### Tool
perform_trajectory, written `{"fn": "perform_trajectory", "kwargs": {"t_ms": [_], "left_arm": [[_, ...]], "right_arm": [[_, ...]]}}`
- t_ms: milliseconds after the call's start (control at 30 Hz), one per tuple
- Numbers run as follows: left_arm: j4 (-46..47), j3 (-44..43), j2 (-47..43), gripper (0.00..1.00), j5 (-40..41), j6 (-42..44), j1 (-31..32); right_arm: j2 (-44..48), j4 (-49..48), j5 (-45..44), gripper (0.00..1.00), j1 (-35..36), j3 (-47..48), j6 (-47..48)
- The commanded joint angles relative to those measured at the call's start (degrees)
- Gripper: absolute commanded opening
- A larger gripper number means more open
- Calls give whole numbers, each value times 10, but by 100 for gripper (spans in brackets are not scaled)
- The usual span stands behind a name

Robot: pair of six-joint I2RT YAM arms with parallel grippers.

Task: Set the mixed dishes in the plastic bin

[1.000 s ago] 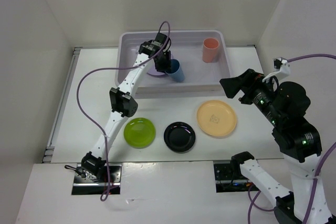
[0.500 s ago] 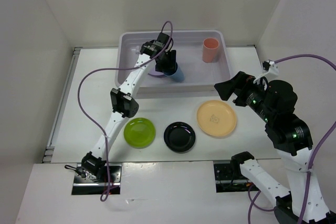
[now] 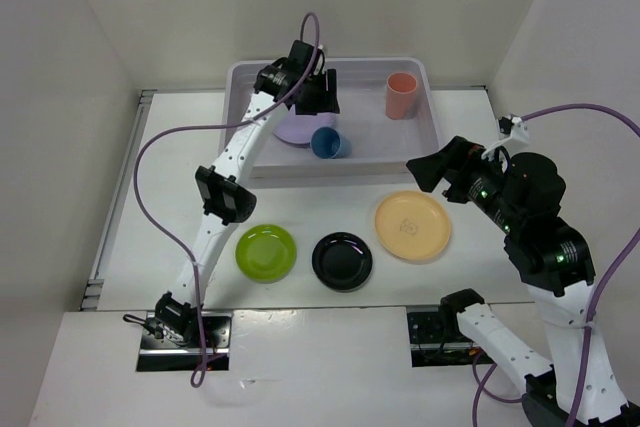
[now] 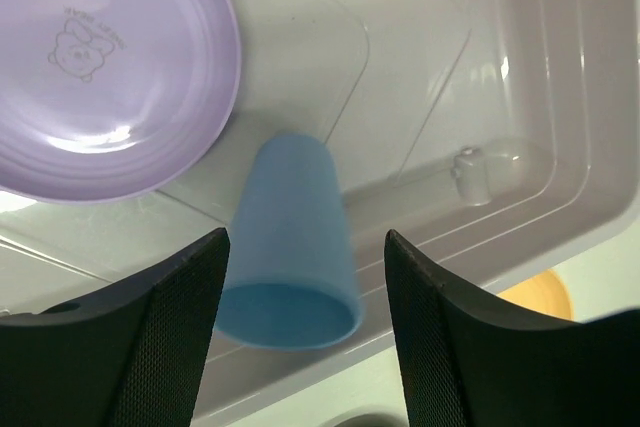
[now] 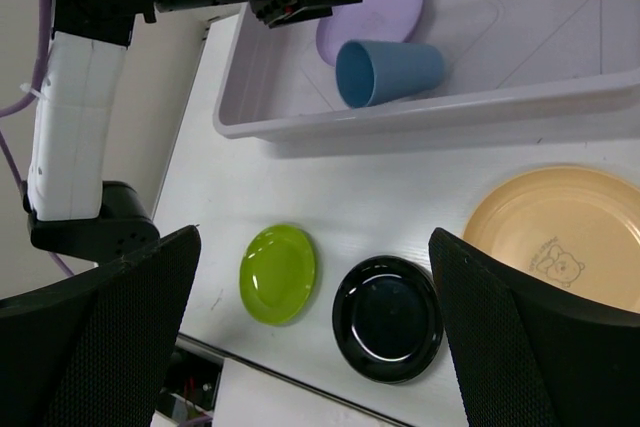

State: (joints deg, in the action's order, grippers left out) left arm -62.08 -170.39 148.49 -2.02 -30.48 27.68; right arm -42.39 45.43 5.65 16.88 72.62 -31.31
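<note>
You are handling light, stiff, slick plastic, probably best pinched at the rim: lime green plate (image 3: 266, 252), black plate (image 3: 342, 260) and pale orange plate (image 3: 412, 226) are lying just in front of the plastic bin (image 3: 432, 119), near the right gripper (image 3: 428, 169), jaws wide and empty; inside the bin, the blue cup (image 3: 326, 142) is lying tipped beneath the left gripper (image 3: 318, 102), jaws parted, holding nothing.

grey bin (image 3: 375, 132) holds a flat lavender plate (image 4: 100, 97), a blue cup (image 3: 327, 142) on its side beside it, a salmon cup (image 3: 401, 95) upright far right. green plate (image 3: 266, 252), black plate (image 3: 342, 260), yellow plate (image 3: 412, 226) lie in a row outside its near wall.
</note>
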Motion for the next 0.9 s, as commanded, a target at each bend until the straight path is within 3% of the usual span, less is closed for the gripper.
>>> {"fn": "perform_trajectory", "kwargs": {"t_ms": [0, 367, 600, 633, 867], "left_arm": [[21, -6, -25, 71, -10, -11, 3], [-9, -75, -48, 73, -4, -16, 3], [-42, -57, -181, 73, 19, -3, 3], [-54, -94, -191, 73, 26, -3, 3], [-113, -77, -370, 78, 87, 15, 17]], "right_arm": [[2, -33, 10, 100, 3, -4, -4], [-14, -27, 23, 100, 3, -56, -4], [-36, -5, 24, 100, 16, -172, -19], [-36, 0, 17, 100, 24, -172, -27], [-103, 27, -35, 97, 118, -200, -134]]}}
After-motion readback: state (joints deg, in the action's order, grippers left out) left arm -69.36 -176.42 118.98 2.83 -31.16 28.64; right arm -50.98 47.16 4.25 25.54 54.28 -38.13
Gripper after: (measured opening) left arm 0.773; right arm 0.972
